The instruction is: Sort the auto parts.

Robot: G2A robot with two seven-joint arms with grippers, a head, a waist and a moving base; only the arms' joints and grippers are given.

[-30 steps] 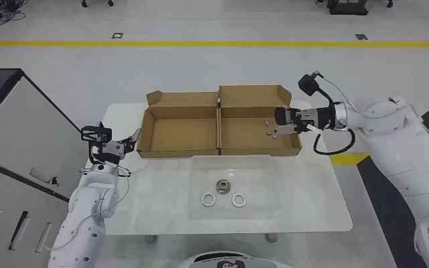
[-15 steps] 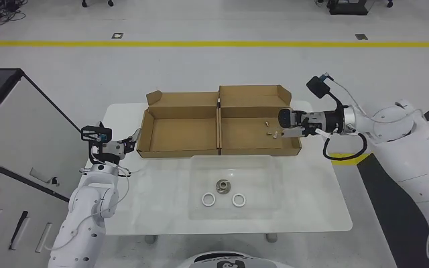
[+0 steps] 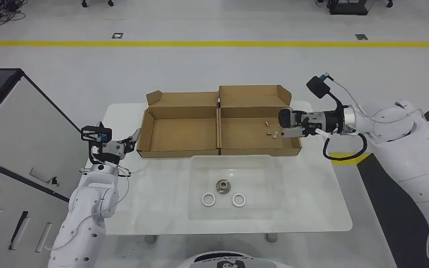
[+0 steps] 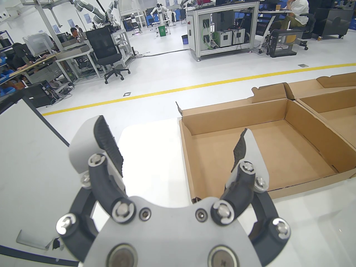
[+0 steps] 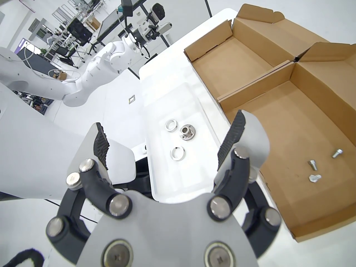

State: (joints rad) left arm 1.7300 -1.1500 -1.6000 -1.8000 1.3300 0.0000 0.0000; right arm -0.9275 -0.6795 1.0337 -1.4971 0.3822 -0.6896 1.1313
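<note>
Top view, lower middle of the frame: the hub [image 3: 222,184] and two rings [image 3: 209,199] lie in the clear tray [image 3: 261,191], down and left of your right gripper [image 3: 285,126]. It hangs over the right edge of the right box [image 3: 241,130], jaws wide, holding nothing. Your left gripper [image 3: 133,139], also wide and empty, sits beside the left box [image 3: 181,134], probably slightly farther from the parts.
</note>
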